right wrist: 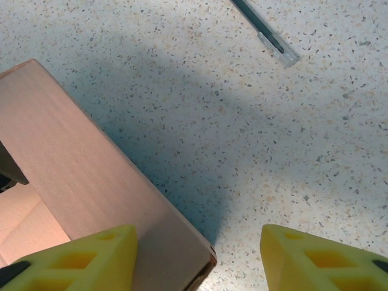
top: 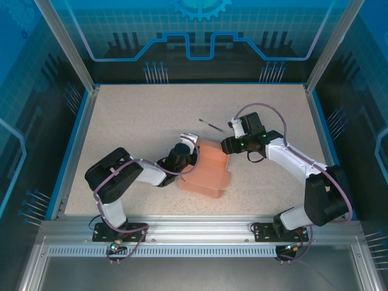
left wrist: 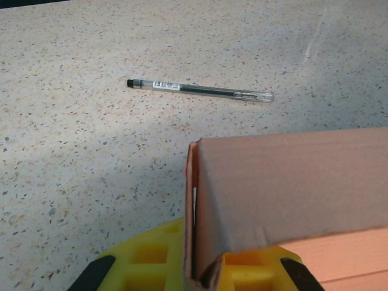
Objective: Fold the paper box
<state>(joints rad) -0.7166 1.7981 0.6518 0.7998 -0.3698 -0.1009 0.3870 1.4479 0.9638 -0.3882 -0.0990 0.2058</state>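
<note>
Salmon paper box [left wrist: 291, 188] wall, pinched by the left hand [left wrist: 203, 267], shows in its wrist view; right hand [right wrist: 197, 242] stands open.

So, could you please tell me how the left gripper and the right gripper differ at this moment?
The left gripper is shut, pinching a raised wall of the paper box; the right gripper is open, holding nothing, with a box corner in its gap. The left gripper meets the box's left side, the right gripper its right side. Both have yellow fingers.
</note>
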